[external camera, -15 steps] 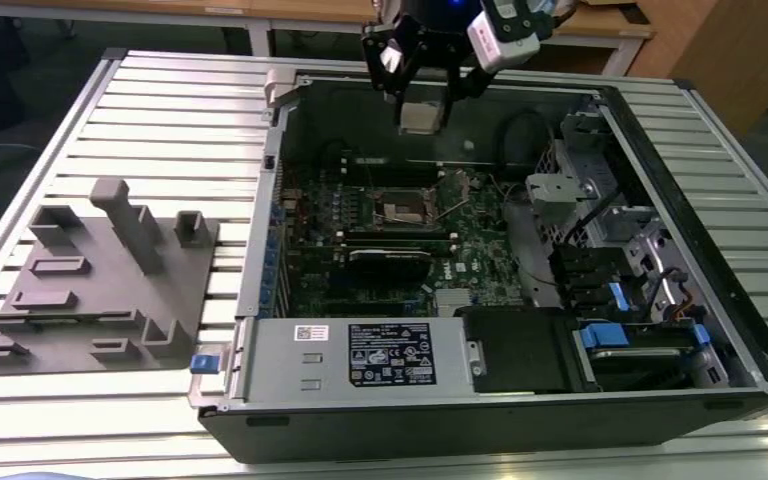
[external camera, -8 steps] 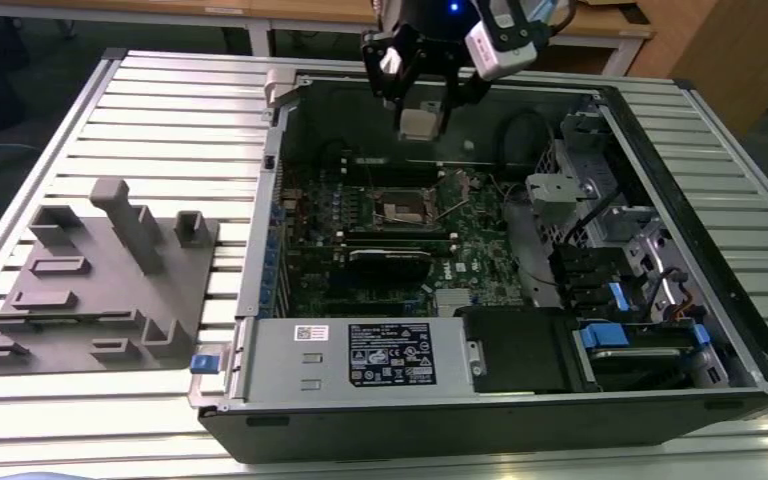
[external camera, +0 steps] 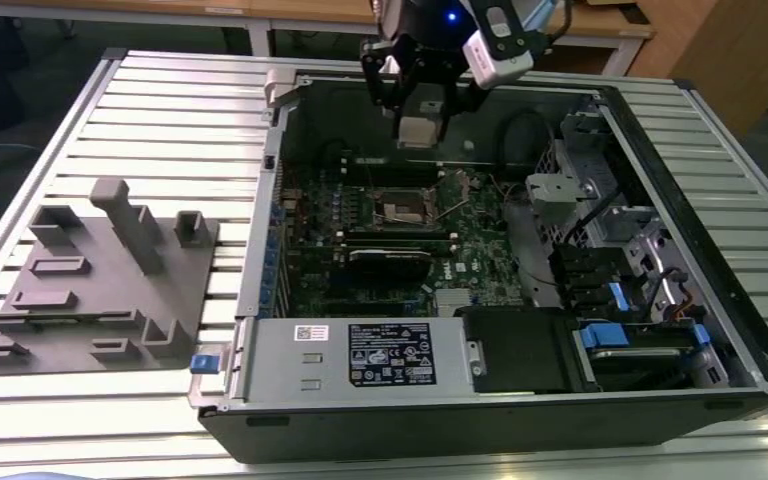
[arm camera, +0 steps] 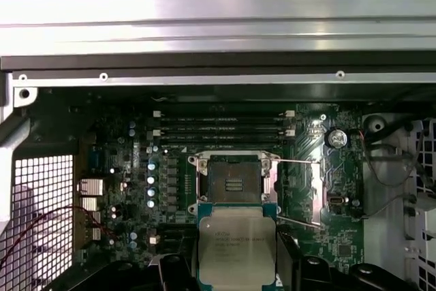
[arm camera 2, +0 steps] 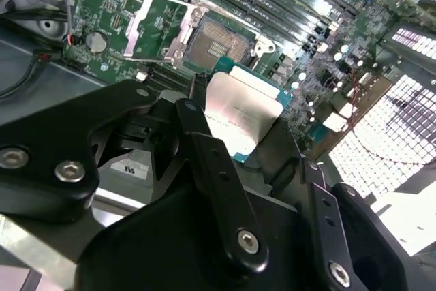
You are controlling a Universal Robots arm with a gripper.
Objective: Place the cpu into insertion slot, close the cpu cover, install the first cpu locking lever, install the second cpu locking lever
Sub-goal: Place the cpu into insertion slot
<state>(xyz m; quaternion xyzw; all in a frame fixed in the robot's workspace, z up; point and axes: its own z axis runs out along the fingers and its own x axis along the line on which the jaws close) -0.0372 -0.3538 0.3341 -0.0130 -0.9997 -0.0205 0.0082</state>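
My gripper hangs above the open computer case, over the back part of the green board. It is shut on the cpu, a flat square chip with a silver-grey face, gripped by its edges between the black fingers. The cpu hovers beside the insertion slot and is not in it. In both wrist views the insertion slot lies bare, with a dark centre and a silvery rim. The cpu cover is swung open beside the slot. Two thin wire levers stand released next to it.
Long black memory slots run beside the socket. The case's metal wall rises close behind. A power supply box and drive bays fill the near and right parts of the case. A grey fixture block sits on the slatted table, exterior view's left.
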